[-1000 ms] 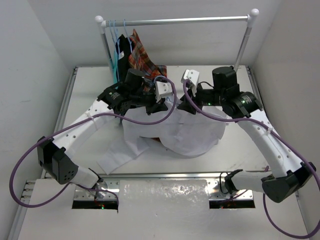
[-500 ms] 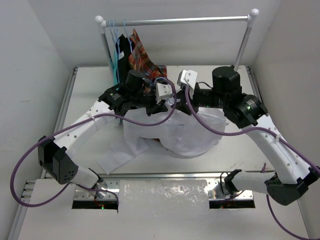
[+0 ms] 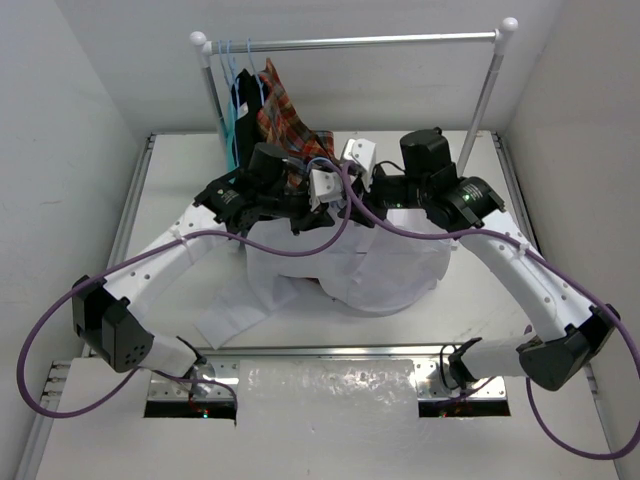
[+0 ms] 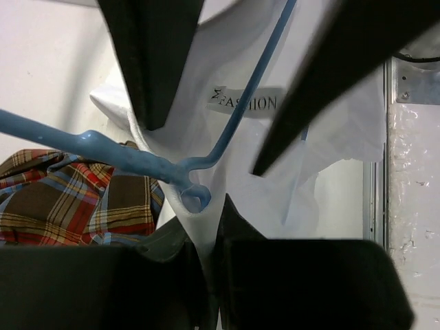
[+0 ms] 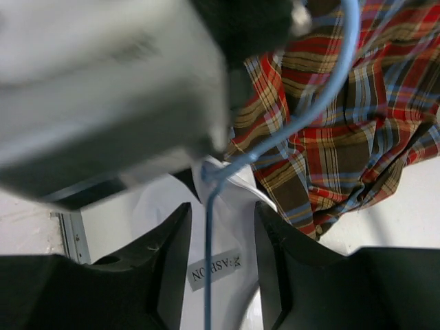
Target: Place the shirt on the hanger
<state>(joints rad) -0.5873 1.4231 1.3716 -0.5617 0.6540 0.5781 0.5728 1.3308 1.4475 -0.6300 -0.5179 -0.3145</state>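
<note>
left fingers (image 4: 240, 240) clenched on the shirt (image 4: 330, 137) beside the hanger (image 4: 124, 157) neck, right fingers (image 5: 172, 261) spread around its wire

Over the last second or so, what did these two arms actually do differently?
The right gripper swung left, toward the left gripper; its open fingers now straddle the hanger wire. No grab or release shows. The left arm kept its place, its gripper shut on the shirt. The shirt's heap and the plaid shirt on the rack look unchanged.
</note>
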